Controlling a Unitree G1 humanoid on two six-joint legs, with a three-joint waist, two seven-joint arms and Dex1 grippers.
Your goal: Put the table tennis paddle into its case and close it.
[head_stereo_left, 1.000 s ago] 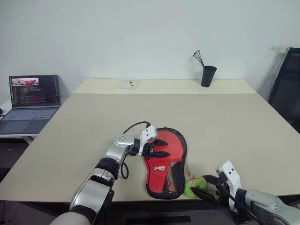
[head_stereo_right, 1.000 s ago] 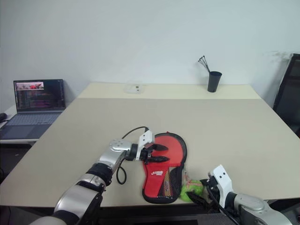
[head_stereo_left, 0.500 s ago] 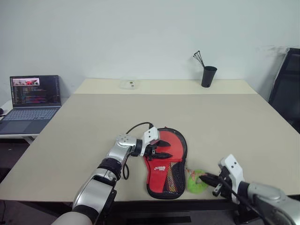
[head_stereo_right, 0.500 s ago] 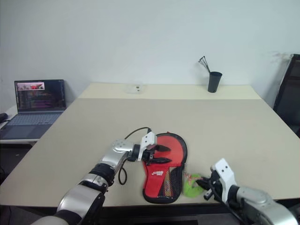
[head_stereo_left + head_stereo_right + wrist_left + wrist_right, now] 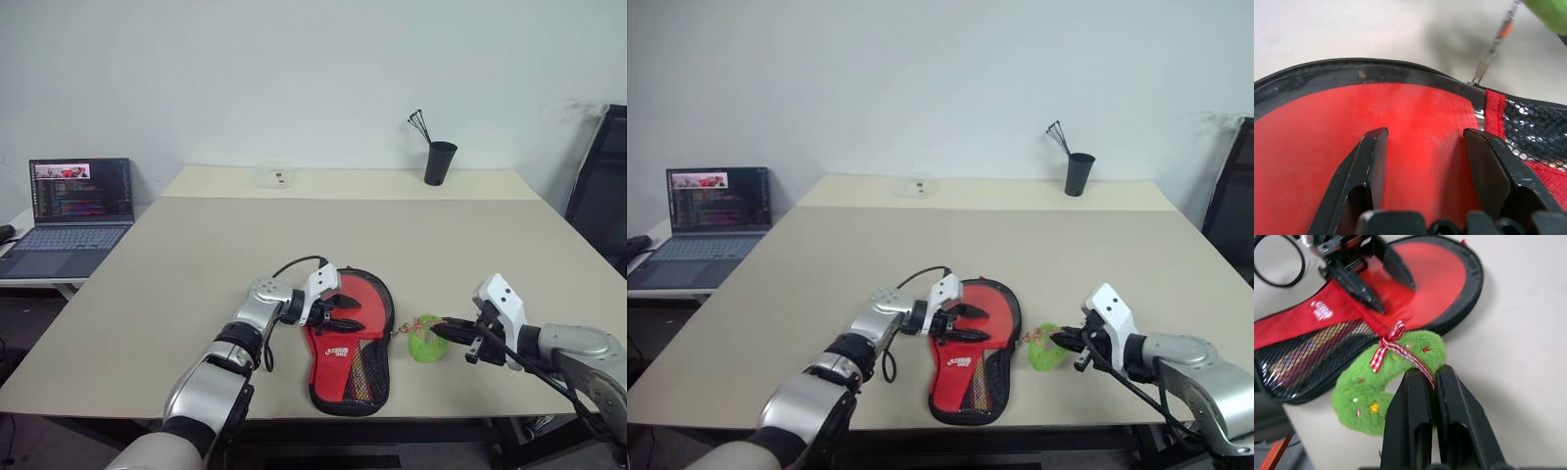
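Case red side up on beige surface, left end effector spread over its round part, right end effector pinching green charm beside the case.

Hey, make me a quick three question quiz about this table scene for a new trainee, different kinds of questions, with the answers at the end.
1. True or false: the right hand is shut on the green charm.
2. Where do the left hand's fingers rest? A) on the laptop B) on the red face of the case C) in the black cup
3. Fill in: the charm hangs from the case's zipper by a thin ____.

Key
1. True.
2. B; its fingers are spread open on the red fabric.
3. Chain.
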